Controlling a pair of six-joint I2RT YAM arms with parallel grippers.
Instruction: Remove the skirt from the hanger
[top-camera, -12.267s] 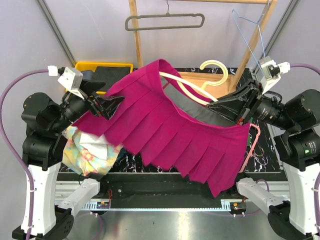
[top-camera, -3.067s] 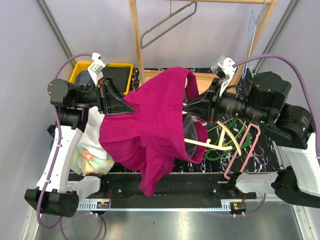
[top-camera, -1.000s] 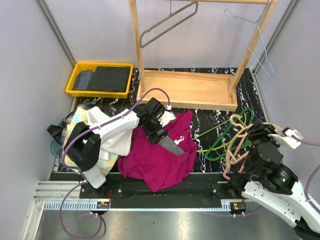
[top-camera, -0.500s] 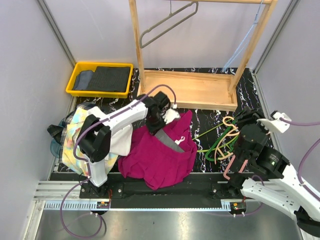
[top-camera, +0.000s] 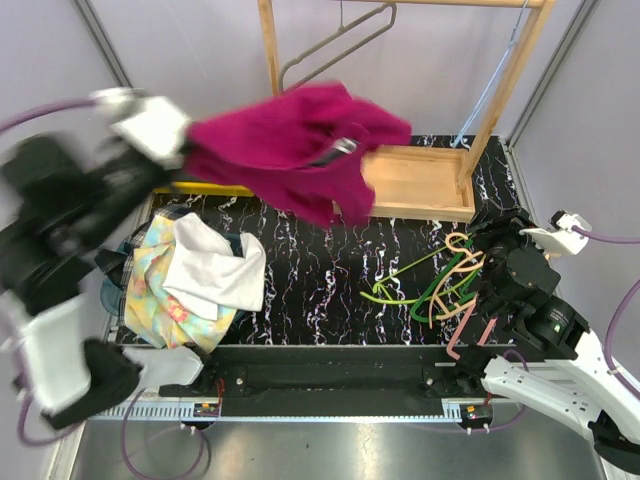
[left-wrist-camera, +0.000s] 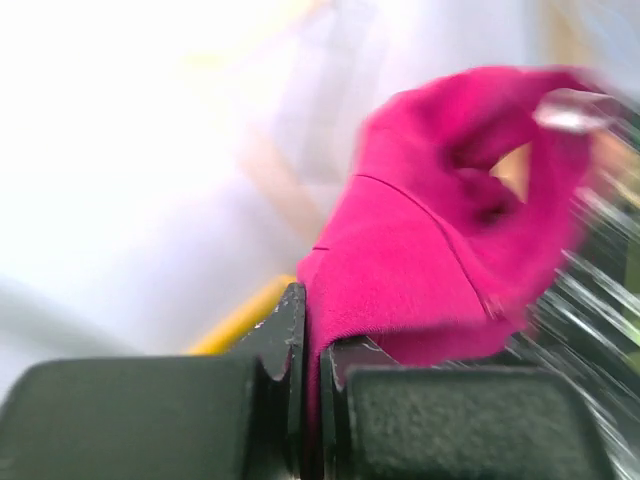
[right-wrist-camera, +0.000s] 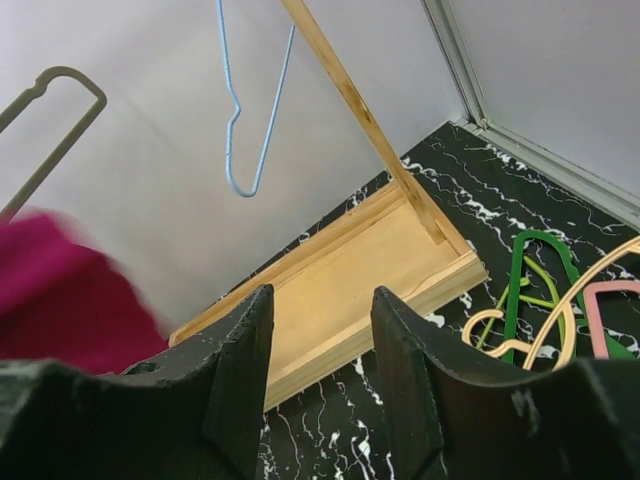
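**Skirt, magenta: held aloft**

Skirt (top-camera: 290, 140): pinched at one edge between the clenched left fingers (left-wrist-camera: 288, 350), hanging bunched in the air over the far side of the bench (top-camera: 330, 270). Right fingers (right-wrist-camera: 240, 380): parted, empty. Hangers (top-camera: 445, 280): loose heap on bench, right side.

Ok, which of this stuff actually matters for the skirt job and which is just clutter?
Job: magenta skirt, lifted clear; left gripper, shut on it; loose hangers; right gripper, open, idle.
Lying about: wooden rack, grey hanger, blue wire hanger, clothes heap.
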